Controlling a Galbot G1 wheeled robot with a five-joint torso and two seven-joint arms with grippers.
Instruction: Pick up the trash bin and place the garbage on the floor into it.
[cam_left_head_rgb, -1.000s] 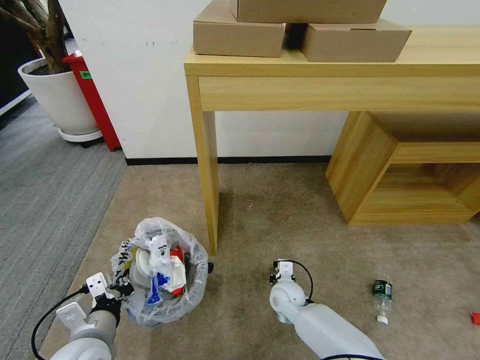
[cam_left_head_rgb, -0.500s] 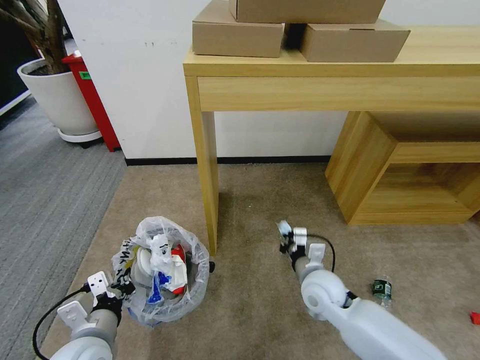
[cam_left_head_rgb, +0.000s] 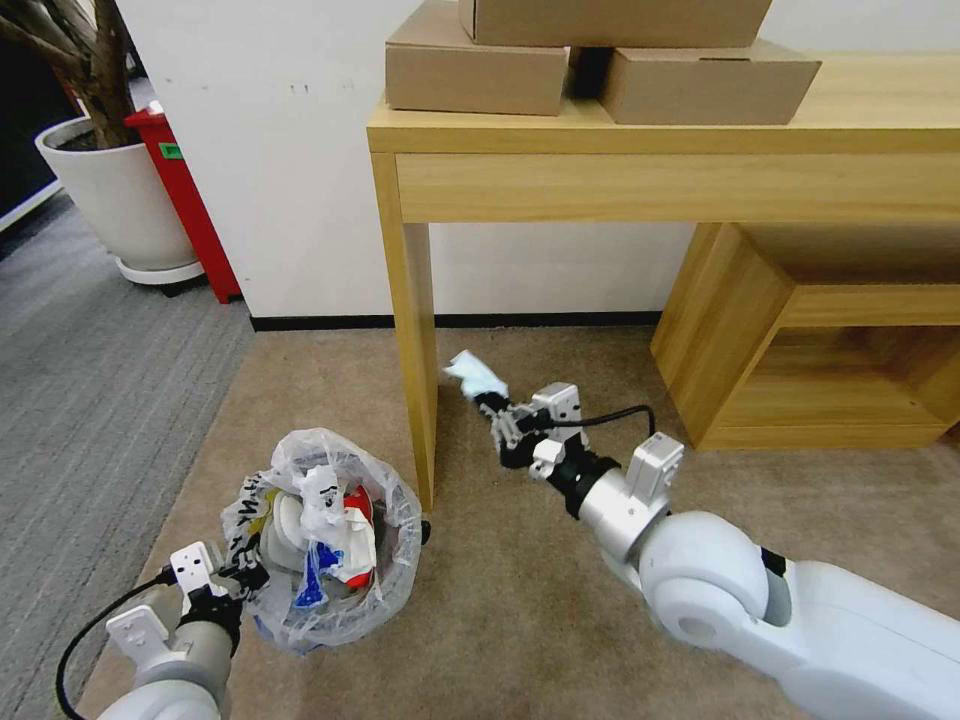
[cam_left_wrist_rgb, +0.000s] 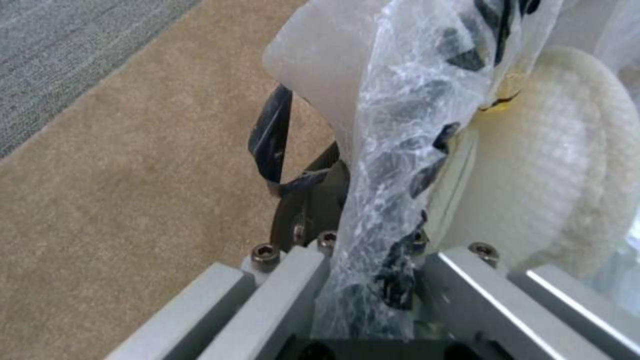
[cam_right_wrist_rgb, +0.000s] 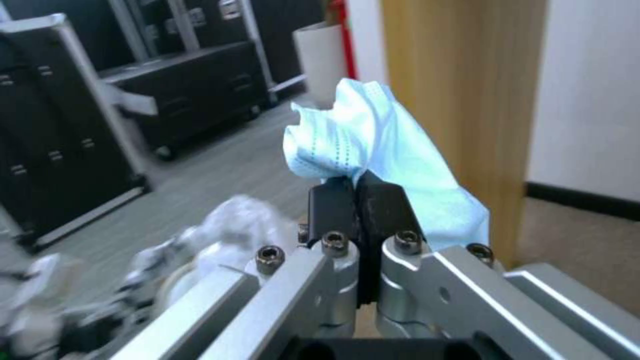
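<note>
Right gripper (cam_left_head_rgb: 492, 404) jaws pinch a blue face mask (cam_left_head_rgb: 476, 376); the trash bin (cam_left_head_rgb: 318, 540), clamped in the left gripper (cam_left_head_rgb: 240, 578) jaws, lies below-left.

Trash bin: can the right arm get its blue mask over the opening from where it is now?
Probably yes. The right gripper, shut on the mask, is raised beside the desk leg; that leg does not stand between it and the trash bin, so it can swing straight over to the opening.

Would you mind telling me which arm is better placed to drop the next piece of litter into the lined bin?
The right. The right gripper is shut on a light blue face mask, raised near the desk leg. The left gripper is clamped on the trash bin rim, so it is occupied.
</note>
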